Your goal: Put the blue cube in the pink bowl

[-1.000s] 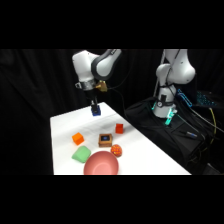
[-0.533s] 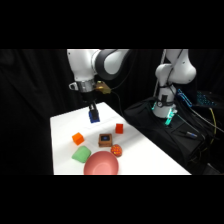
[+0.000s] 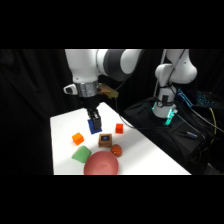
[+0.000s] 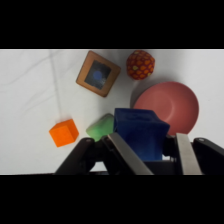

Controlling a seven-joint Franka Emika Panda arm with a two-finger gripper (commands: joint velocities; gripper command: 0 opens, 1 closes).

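The gripper is closed on the blue cube, its two grey fingers pressed against the cube's opposite sides at the lower middle of the wrist view, so the gap between them is just the cube's width. In the side view the gripper hangs with the blue cube clear above the white table, near the middle of the frame. The pink bowl sits at the table's near edge, lower centre of that frame; in the wrist view the pink bowl lies at the right, partly behind the cube. A wooden block with a blue mark lies at upper centre, an orange-red ball just to its right, an orange block at lower left, and a green block beside the cube. A red block sits further back on the table in the side view
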